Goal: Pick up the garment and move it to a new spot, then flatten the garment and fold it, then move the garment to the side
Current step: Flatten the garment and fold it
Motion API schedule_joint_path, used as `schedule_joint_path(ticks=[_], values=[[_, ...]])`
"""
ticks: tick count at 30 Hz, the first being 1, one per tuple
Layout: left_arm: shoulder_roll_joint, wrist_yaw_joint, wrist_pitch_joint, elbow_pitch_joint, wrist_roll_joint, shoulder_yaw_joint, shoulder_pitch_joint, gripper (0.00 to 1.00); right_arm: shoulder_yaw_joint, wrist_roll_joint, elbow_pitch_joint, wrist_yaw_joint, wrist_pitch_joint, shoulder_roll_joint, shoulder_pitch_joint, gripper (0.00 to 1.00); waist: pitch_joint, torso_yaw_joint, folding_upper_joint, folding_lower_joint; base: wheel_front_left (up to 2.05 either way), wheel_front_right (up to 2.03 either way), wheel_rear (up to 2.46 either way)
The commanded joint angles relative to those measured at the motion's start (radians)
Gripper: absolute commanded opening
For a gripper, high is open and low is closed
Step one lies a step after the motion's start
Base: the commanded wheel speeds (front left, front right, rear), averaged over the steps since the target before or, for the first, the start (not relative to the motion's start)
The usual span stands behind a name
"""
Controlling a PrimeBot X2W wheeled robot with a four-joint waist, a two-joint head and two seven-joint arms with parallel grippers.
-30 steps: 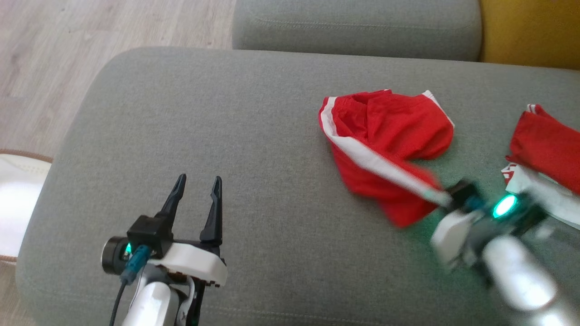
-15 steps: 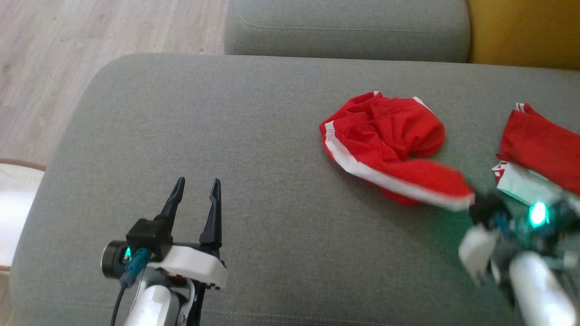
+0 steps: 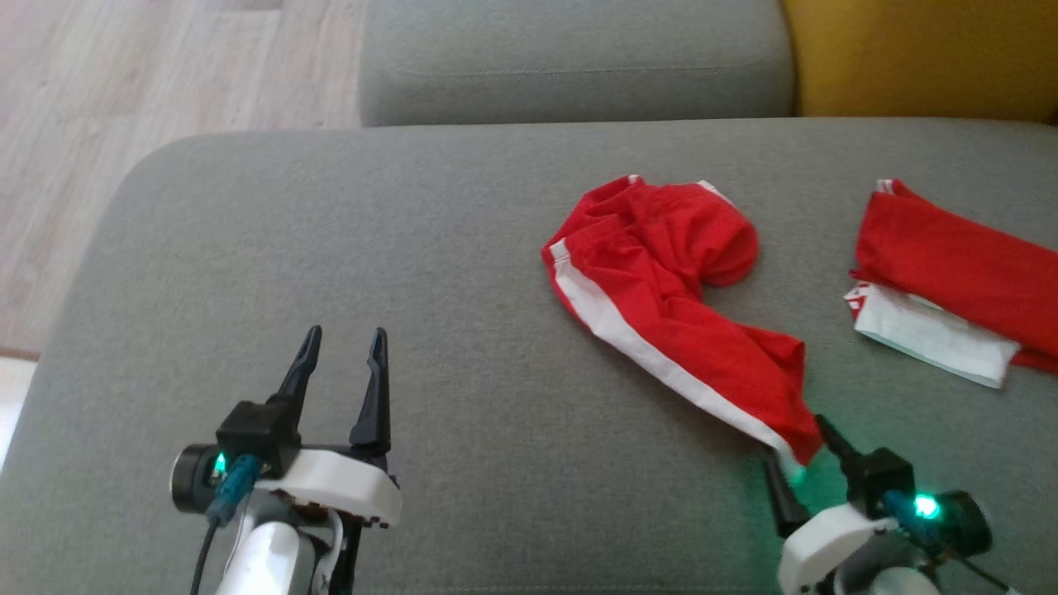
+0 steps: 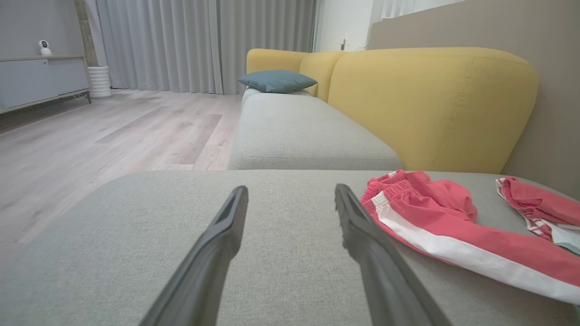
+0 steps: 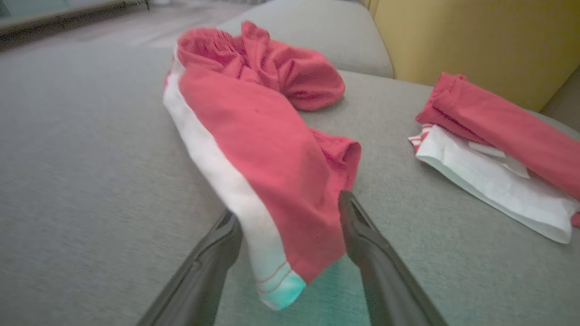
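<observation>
The garment, red shorts (image 3: 661,273) with a white side stripe, lies on the grey sofa seat (image 3: 463,264). Its waistband is bunched at the far end and one leg stretches toward me. My right gripper (image 3: 795,446) is open at the near right, its fingers standing either side of the leg's hem. In the right wrist view the shorts (image 5: 263,136) run up from between the spread fingers of that gripper (image 5: 290,210). My left gripper (image 3: 345,332) is open and empty at the near left, well left of the shorts (image 4: 430,203). Bare grey fabric shows between the left gripper's (image 4: 291,189) fingers.
A second, folded red and white garment (image 3: 950,281) lies at the seat's right edge, also seen in the right wrist view (image 5: 498,136). Behind the seat are another grey cushion (image 3: 579,66) and a yellow backrest (image 3: 909,58). Wood floor (image 3: 124,83) lies to the left.
The head camera has shifted. My right gripper pulled the shorts' leg toward the near edge, stretching it out, and now stands open at the hem. The left gripper has kept its place.
</observation>
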Motion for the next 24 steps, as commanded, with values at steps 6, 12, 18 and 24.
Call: schedule_joint_path(ticks=[6, 12, 18, 24], values=[[0.002, -0.022, -0.006, -0.032, 0.024, 0.066, -0.028, 1.0, 0.118, 0.163, -0.156, 0.006, -0.085, 0.009, -0.019, 1.0, -0.021, -0.037, -0.0001, 0.0, 0.0, 0.0, 0.0], [0.002, -0.031, -0.006, -0.043, 0.021, 0.086, -0.029, 1.0, 0.18, 0.246, -0.255, 0.006, -0.1, 0.011, -0.007, 1.0, -0.019, -0.047, -0.0001, 0.0, 0.0, 0.0, 0.0], [0.002, -0.059, -0.006, -0.044, 0.003, 0.092, -0.052, 1.0, 0.148, 0.265, -0.28, 0.006, -0.085, 0.011, 0.0, 1.0, 0.008, -0.063, -0.0001, 0.0, 0.0, 0.0, 0.0], [0.025, -0.128, 0.0, 0.05, 0.022, 0.054, -0.171, 1.0, 0.106, 0.259, -0.309, 0.006, -0.074, 0.011, -0.029, 1.0, 0.083, -0.1, -0.0001, 0.0, 0.0, 0.0, 0.0]])
